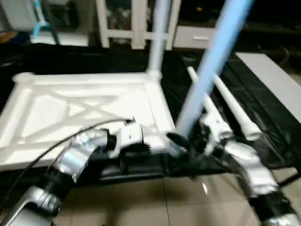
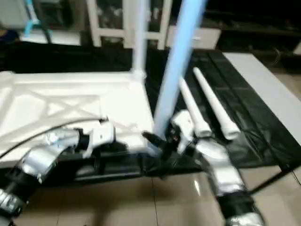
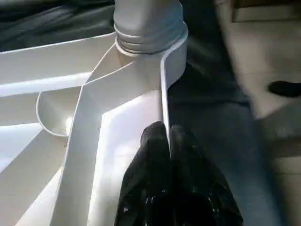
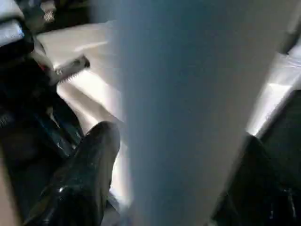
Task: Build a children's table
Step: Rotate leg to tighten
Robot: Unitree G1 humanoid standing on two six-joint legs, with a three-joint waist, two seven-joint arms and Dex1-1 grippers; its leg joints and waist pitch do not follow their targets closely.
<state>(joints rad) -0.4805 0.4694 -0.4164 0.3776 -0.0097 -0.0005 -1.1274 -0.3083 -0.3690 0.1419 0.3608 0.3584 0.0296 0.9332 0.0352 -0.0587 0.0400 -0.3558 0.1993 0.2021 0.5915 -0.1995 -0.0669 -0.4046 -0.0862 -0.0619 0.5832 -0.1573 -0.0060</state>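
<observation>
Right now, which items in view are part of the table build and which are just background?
Job:
table top
fitted leg
held leg
two loose legs
left gripper
right gripper

Background:
white cabinet
black sheet
grey panel

Near right corner of table top (image 1: 70, 106) is crowded: left gripper (image 3: 167, 136) pinches the rim wall there, right gripper (image 1: 188, 143) is just beside it, clamped on a leaning leg (image 1: 211, 61). Upright leg (image 1: 157, 37) blocks the far right corner socket. Two loose legs (image 2: 211, 110) lie on the black sheet (image 2: 256, 117) right of the top, near the right arm. The ribbed underside left of the left arm is open. Cabinet (image 1: 136, 23) stands behind.
</observation>
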